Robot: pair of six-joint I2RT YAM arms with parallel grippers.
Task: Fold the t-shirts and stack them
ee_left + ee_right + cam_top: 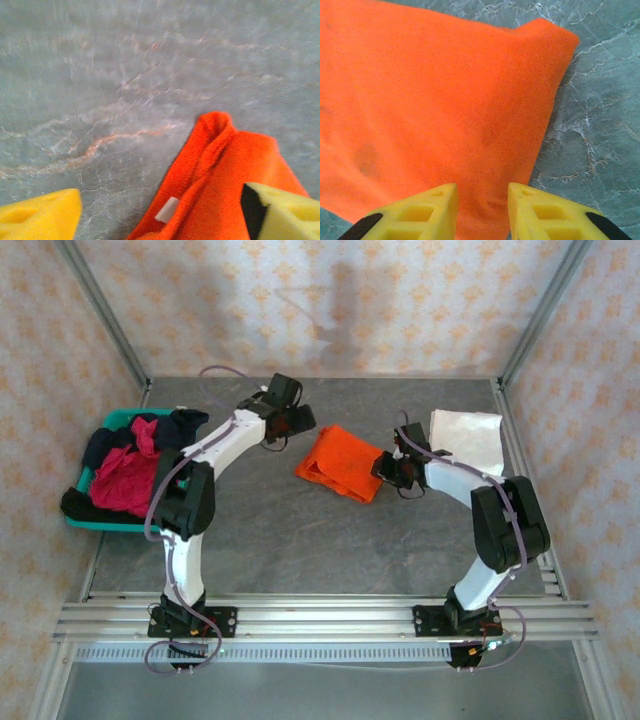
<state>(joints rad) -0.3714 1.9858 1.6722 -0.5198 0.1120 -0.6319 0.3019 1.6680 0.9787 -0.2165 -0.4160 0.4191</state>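
Observation:
A folded bright orange t-shirt [340, 462] lies mid-table. My left gripper [298, 420] hovers at its far-left corner, open wide: in the left wrist view one yellow finger [45, 215] is over bare table and the other [290, 210] over the orange cloth [235, 175], whose white label shows. My right gripper [385, 468] is at the shirt's right edge; its jaws [482, 187] stand narrow over the orange cloth [435, 100], with nothing pinched between them. A folded white t-shirt [468, 438] lies behind the right arm. Crimson-pink [125, 480] and dark navy [180, 425] shirts fill the basket.
The teal basket [100, 524] sits at the table's left edge beside the left arm. Metal frame posts and patterned walls close in the back and sides. Grey marble tabletop [300, 540] lies bare between the orange shirt and the arm bases.

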